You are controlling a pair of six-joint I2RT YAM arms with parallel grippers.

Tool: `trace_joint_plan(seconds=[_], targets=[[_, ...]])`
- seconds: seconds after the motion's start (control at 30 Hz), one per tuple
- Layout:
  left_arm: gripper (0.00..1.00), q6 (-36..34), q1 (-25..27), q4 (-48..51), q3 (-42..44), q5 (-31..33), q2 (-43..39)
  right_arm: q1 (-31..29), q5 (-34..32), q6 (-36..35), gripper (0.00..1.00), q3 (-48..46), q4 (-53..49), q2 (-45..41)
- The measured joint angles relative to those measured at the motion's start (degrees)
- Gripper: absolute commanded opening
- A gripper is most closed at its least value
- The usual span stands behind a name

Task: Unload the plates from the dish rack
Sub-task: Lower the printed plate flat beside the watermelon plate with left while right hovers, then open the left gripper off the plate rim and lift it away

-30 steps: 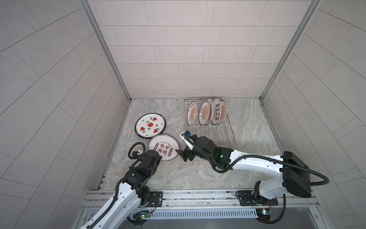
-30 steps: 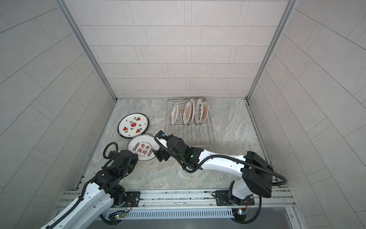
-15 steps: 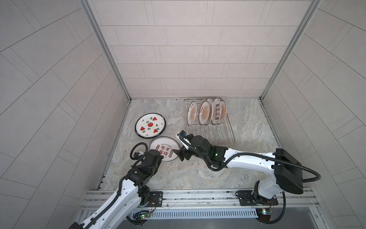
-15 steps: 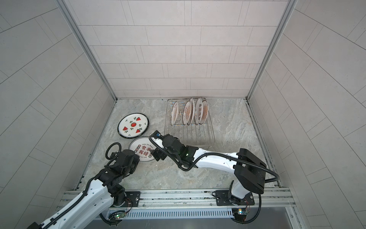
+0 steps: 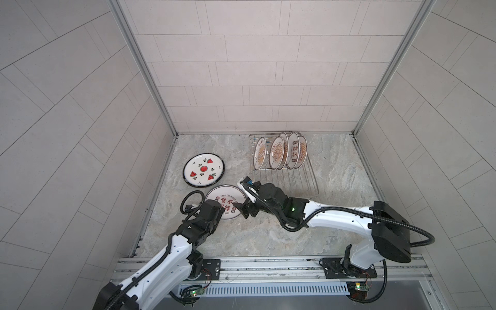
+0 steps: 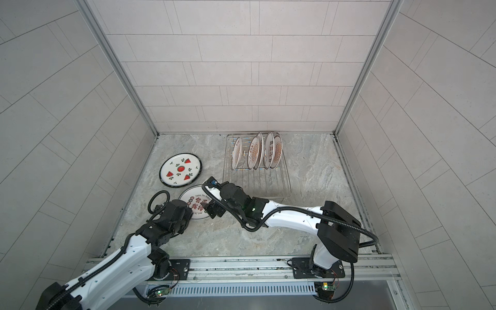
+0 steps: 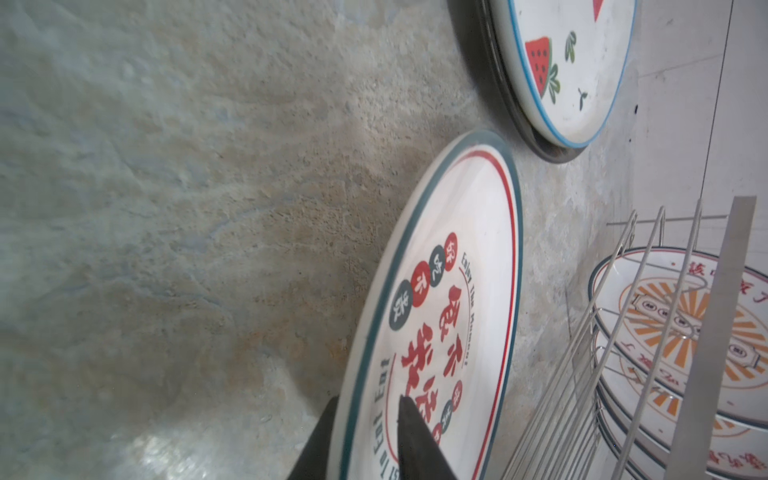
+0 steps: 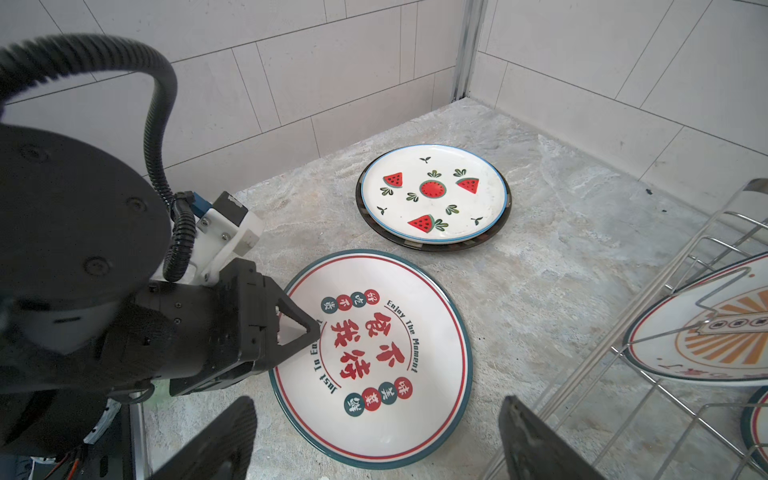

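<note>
A white plate with red characters (image 5: 225, 198) (image 8: 374, 353) is held tilted over the stone floor, front left of the dish rack (image 5: 284, 178) (image 6: 257, 185). My left gripper (image 5: 223, 211) (image 7: 369, 400) is astride its near rim, one finger outside the edge and one over the face, holding it. My right gripper (image 5: 244, 212) (image 8: 376, 401) hovers wide open over the plate's right edge, holding nothing. Several sunburst plates (image 5: 279, 153) (image 6: 257, 154) stand upright at the back of the rack.
A watermelon plate (image 5: 204, 169) (image 8: 434, 193) lies on a darker plate near the left wall, just behind the red-character plate. Tiled walls (image 5: 80, 134) enclose the floor on three sides. A metal rail (image 5: 268, 264) runs along the front.
My left gripper's jaws still hold the plate's rim. The right gripper has shifted slightly left and stays wide open.
</note>
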State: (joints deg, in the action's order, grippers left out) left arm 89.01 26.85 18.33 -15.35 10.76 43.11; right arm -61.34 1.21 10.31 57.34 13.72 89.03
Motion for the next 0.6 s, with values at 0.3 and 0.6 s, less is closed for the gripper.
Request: trace_joint_plan(seconds=[0.3, 0.6], targets=[[0.40, 0.72, -1.40, -0.26, 0.00, 2.67, 1.05, 0.00, -0.04, 0.07, 0.92, 0.00, 0.20, 0.00], [0.44, 0.02, -1.88, -1.16, 0.07, 3.85, 3.76, 0.00, -0.11, 0.13, 0.92, -0.02, 0.63, 0.22]])
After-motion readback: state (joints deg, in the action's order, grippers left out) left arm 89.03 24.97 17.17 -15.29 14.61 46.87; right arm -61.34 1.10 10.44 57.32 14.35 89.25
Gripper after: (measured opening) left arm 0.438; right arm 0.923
